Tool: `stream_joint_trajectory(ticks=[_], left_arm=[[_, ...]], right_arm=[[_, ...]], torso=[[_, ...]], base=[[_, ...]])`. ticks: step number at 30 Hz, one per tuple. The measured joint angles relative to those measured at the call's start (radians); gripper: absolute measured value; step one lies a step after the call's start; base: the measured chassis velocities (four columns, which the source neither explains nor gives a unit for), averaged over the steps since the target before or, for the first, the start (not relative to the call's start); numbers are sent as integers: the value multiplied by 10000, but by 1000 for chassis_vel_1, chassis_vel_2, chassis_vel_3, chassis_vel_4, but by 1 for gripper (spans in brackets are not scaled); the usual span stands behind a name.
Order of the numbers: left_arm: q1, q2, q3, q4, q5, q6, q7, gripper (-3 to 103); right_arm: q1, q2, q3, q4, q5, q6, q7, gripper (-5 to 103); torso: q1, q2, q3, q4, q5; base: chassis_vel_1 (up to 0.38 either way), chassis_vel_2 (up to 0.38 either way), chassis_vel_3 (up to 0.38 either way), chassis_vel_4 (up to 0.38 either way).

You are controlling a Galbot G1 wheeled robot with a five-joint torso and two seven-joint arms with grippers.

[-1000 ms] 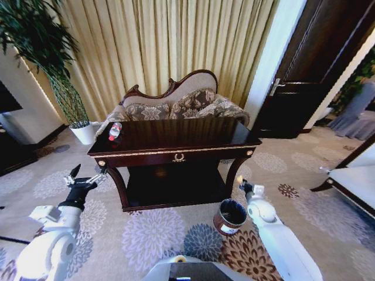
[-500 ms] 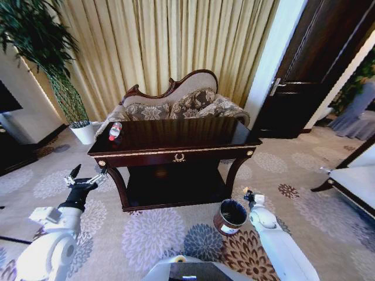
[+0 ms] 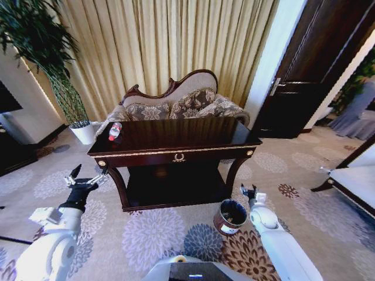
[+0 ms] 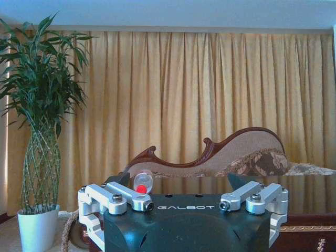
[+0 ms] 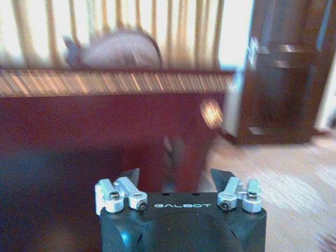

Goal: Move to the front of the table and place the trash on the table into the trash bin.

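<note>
- The trash bin (image 3: 229, 216) stands on the carpet at the lower centre-right of the head view, just off the table's front right leg; it is small, round and dark brown, with a black liner and a pale label low on its side.
- Something pale lies inside the bin, too small to make out.
- The table (image 3: 193, 136) fills the middle of the frame: dark, glossy wood with a gold trim line, a gold emblem (image 3: 179, 157) on the drawer front and a lower shelf in shadow.
- On the table's far left corner lies a small clear bottle with a red cap (image 3: 115, 130); I can pick out no paper scraps on the top.
- The right gripper (image 3: 249, 192) hangs just beside the bin's right rim, its jaws set apart in the right wrist view, holding nothing.
- The left gripper (image 3: 82, 178) sits at the left of the frame, off the table's left end, fingers spread wide and empty.
- The right wrist view is smeared; only the table edge and a dark door read clearly.
- Behind the table stand a carved sofa (image 3: 176, 104), pleated gold curtains (image 3: 164, 41) and a potted plant (image 3: 44, 52).
</note>
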Motion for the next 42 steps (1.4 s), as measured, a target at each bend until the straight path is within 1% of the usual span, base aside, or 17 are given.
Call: stream_joint_trajectory(ticks=[1,2,3,4,5,7,8,10,11,12,13,16,21,27,35,42], left_arm=[[-16,15,1,6,-11,-1,2,100],[-26,17,3,19,-14,0,5,100],[-26,17,3,19,-14,0,5,100],[-35,17,4,38,-19,-1,6,100],[-35,17,4,38,-19,-1,6,100],[-55,15,4,64,-33,-5,19,100],[-55,15,4,64,-33,-5,19,100],[-95,14,2,74,-59,-7,39,100],[-95,14,2,74,-59,-7,39,100],[-126,13,2,87,-73,-7,41,100],[-149,12,2,96,-83,-7,42,100],[-185,12,-7,118,-107,-7,45,100],[-261,18,-31,203,-124,-7,64,100],[-390,83,-34,220,-233,41,55,100],[-389,226,-100,153,-398,178,16,100],[-468,328,-81,195,-465,210,-18,100]], right_arm=[[-143,-1,62,1005,342,-13,-25,86],[-211,6,71,1643,599,-61,38,91],[-211,6,71,1643,599,-61,38,91],[-282,50,71,2263,789,-113,100,96],[-282,50,71,2263,789,-113,100,96],[-394,144,-1,3095,776,-46,41,100],[-394,144,-1,3095,776,-46,41,100],[-477,227,-132,3639,591,-101,-32,100],[-477,227,-132,3639,591,-101,-32,100],[-505,273,-185,3835,430,-403,-50,100],[-519,308,-216,3902,326,-553,-88,100],[-512,372,-326,3931,113,-740,-92,100],[-438,473,-457,3930,34,-995,-50,100],[-425,554,-740,3969,-116,-1005,14,100],[-400,578,-839,4018,-226,-1016,32,100],[-331,597,-1003,4121,-258,-1177,112,100]], torso=[[0,0,0,-1,0],[0,0,0,0,-2],[0,0,0,0,-2],[0,1,-1,1,-2],[0,1,-1,1,-2],[0,1,-1,-1,-1],[0,1,-1,-1,-1],[-1,1,0,-1,0],[-1,1,0,-1,0],[0,1,-1,0,0],[0,1,0,-1,1],[0,1,-1,-1,1],[-1,1,0,-1,1],[-1,1,-1,0,1],[-1,1,0,-1,0],[-1,-1,0,-1,1]], base=[[0,0,0,0],[0,0,0,0],[0,0,0,0],[0,0,0,0],[0,0,0,0],[0,0,0,0],[0,0,0,0],[0,0,0,0],[0,0,0,0],[0,0,0,0],[0,0,0,0],[0,0,0,0],[0,0,0,0],[0,0,0,0],[-33,35,32,-25],[-64,52,56,-65]])
